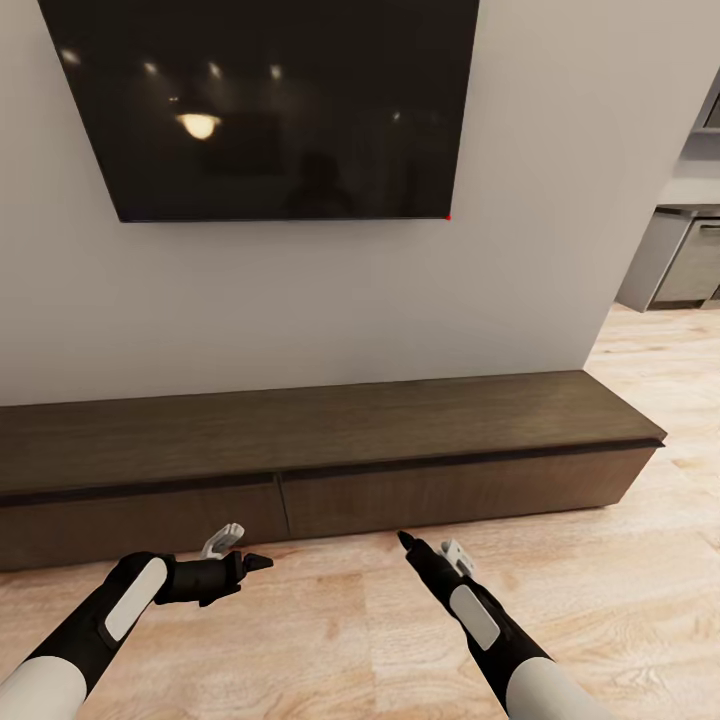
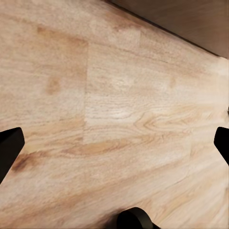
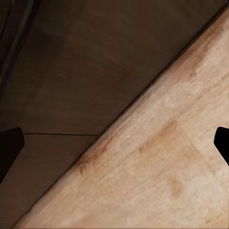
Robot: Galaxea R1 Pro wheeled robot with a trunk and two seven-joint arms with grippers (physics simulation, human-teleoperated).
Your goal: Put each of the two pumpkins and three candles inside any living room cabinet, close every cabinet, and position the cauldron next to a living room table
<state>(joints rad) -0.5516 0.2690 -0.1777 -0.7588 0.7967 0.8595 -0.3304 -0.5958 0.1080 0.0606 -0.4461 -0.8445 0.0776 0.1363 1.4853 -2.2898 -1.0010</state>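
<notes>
The long dark-brown cabinet (image 1: 420, 490) runs along the white wall, and both of its flat fronts sit flush and shut. My left gripper (image 1: 256, 563) hovers low over the wooden floor just in front of the left front; its fingertips (image 2: 9, 145) stand wide apart, open and empty. My right gripper (image 1: 405, 541) points at the base of the right front (image 3: 71, 71), also open with nothing between its fingertips (image 3: 222, 143). The cabinet's lower edge (image 2: 191, 21) shows in the left wrist view. The pumpkins, candles, cauldron and table are out of view.
A large black TV (image 1: 270, 100) hangs on the wall above the cabinet. Light wood floor (image 1: 600, 600) spreads in front of it and to the right. Grey kitchen units (image 1: 680, 260) stand past the wall's right end.
</notes>
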